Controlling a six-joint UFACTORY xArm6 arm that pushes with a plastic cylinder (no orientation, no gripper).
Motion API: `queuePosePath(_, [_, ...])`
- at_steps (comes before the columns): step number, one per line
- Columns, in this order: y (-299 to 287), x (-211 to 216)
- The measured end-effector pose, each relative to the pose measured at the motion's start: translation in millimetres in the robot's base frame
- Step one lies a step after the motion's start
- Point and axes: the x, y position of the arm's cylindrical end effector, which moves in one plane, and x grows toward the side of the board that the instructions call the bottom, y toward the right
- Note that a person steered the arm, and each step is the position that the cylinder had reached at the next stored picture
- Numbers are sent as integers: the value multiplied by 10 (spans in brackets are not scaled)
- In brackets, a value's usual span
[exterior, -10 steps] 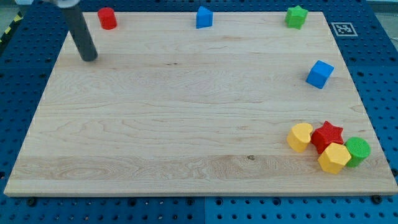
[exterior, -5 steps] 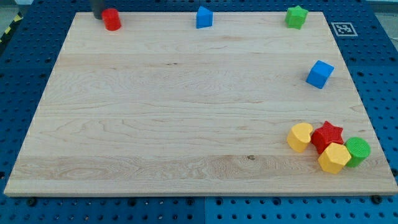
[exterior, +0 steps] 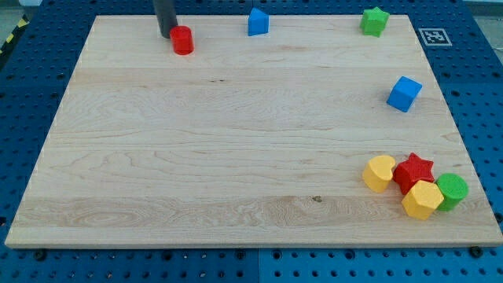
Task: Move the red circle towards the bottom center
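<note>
My rod runs out of the view's top edge, so only its lower stretch shows, and my tip [exterior: 167, 34] sits so close against the red circle [exterior: 182, 39] that I cannot tell touching from just beside. In the cluster at the view's lower right, the red star [exterior: 413, 170] is partly covered by the yellow hexagon [exterior: 422, 199], which also hides one side of the green cylinder [exterior: 453, 191]. The wooden board [exterior: 236, 157] shows both its bottom corners.
</note>
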Motion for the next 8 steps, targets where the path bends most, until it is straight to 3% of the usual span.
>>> queuePosePath(5, [1054,1112])
queuePosePath(8, [661,1918])
